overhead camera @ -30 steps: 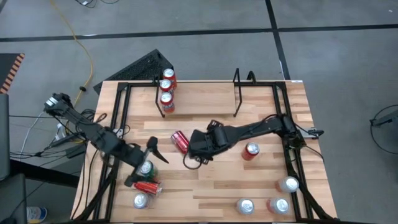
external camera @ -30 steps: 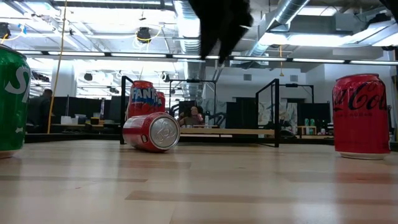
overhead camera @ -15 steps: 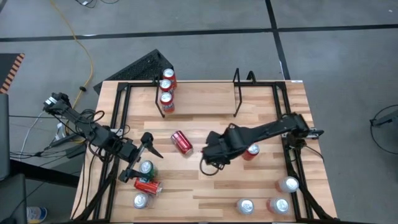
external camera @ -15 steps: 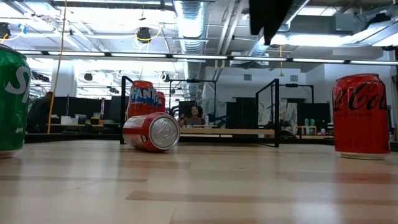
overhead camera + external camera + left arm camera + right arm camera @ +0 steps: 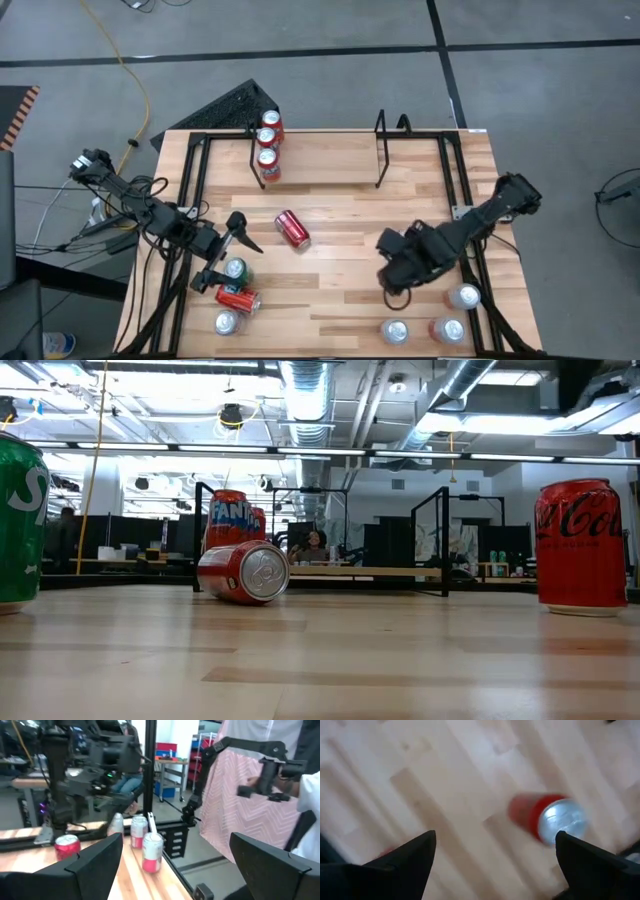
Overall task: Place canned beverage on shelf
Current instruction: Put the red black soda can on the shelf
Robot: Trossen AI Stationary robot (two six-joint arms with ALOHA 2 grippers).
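Swinging away from the tipped red can (image 5: 292,228), the right end effector (image 5: 392,272) is wide and empty now, so no can reached the shelf (image 5: 320,150); the left end effector (image 5: 232,252) waits wide beside that can.

Your high camera looks straight down on the whole light wooden table (image 5: 330,190), taking in both arms and the grey floor around it. Your low camera sits at table-top height, close to the boards, facing level across them into the room. Both share the red drink can lying on its side (image 5: 292,228) (image 5: 243,571). Each wrist camera looks forward between its own dark fingers: yours on the left across the table, the right one down onto the boards at close range.
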